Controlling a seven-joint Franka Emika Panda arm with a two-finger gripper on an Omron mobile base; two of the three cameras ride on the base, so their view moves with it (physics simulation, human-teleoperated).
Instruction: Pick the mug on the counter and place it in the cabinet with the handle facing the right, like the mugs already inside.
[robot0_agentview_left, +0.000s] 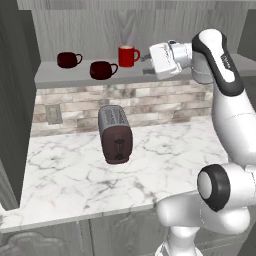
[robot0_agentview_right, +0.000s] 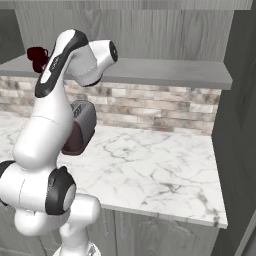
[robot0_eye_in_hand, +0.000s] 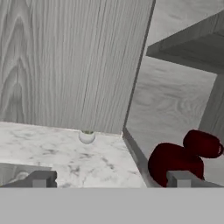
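Three mugs stand on the cabinet's pale shelf board (robot0_agentview_left: 65, 76). The squat dark maroon mug (robot0_agentview_left: 102, 70) is near the front edge, its handle (robot0_agentview_left: 114, 66) pointing right. A like maroon mug (robot0_agentview_left: 67, 60) stands further left and a taller bright red one (robot0_agentview_left: 128, 56) behind, their handles to the right too. My gripper (robot0_agentview_left: 146, 65) hovers just right of the red mug, level with the shelf, open and holding nothing. In the hand view the open gripper (robot0_eye_in_hand: 111, 179) has two dark red mugs (robot0_eye_in_hand: 175, 162) on the shelf at the lower right.
A grey and brown toaster (robot0_agentview_left: 116, 135) stands on the white marble counter (robot0_agentview_left: 70, 175) against the brick backsplash, with an outlet (robot0_agentview_left: 53, 114) to its left. From the right base view the arm covers part of the toaster (robot0_agentview_right: 84, 125) and one maroon mug (robot0_agentview_right: 36, 56).
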